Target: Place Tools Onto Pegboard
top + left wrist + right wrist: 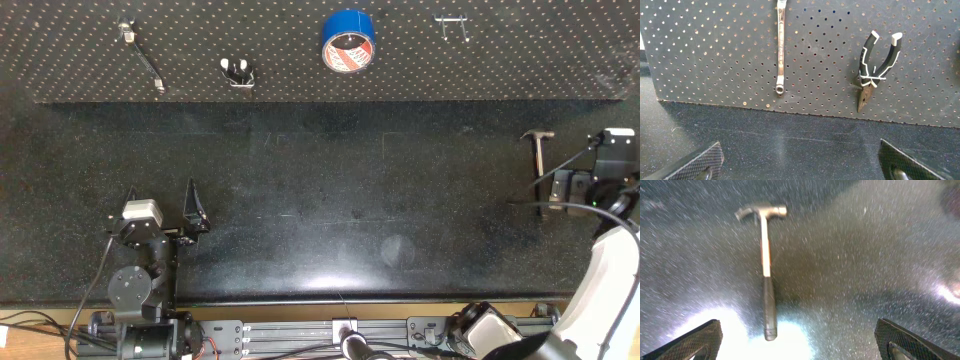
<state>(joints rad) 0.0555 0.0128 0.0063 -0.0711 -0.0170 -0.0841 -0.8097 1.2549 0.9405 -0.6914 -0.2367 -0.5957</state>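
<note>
The right claw (800, 342) is spread wide, with nothing pinched, and is held above the counter. Just ahead of it a steel-headed hammer with a pale shaft and a dark grip (765, 270) is laid flat, grip end nearest the claw and head farthest off. The hammer sits off-centre, closer to one finger than the other. In the top view the hammer (540, 155) is found at the counter's far right, head toward the pegboard and well apart from it.

The left claw (800, 162) is also spread and empty. It is kept well above the counter on the left side and faces the pegboard.

The hammer is judged stiff and head-heavy. The bare shaft is likely slick, the dark grip less so. Hold is best taken on the shaft just above the grip, so swing is limited and the head is left free for hanging. A tip toward the head should be expected once it is lifted.

A two-pronged silver wire hook (452, 27) is seen free on the board and is judged the likely seat for the head.

The black speckled counter (330, 200) is flat and shows glare patches. The black perforated pegboard (560, 60) is stood along its far edge. A long silver wrench (781, 45), black-and-white-handled pliers (875, 65) and a blue roll of tape (348, 42) are hung there already. A metal rail with cables (300, 335) is run along the near edge.
</note>
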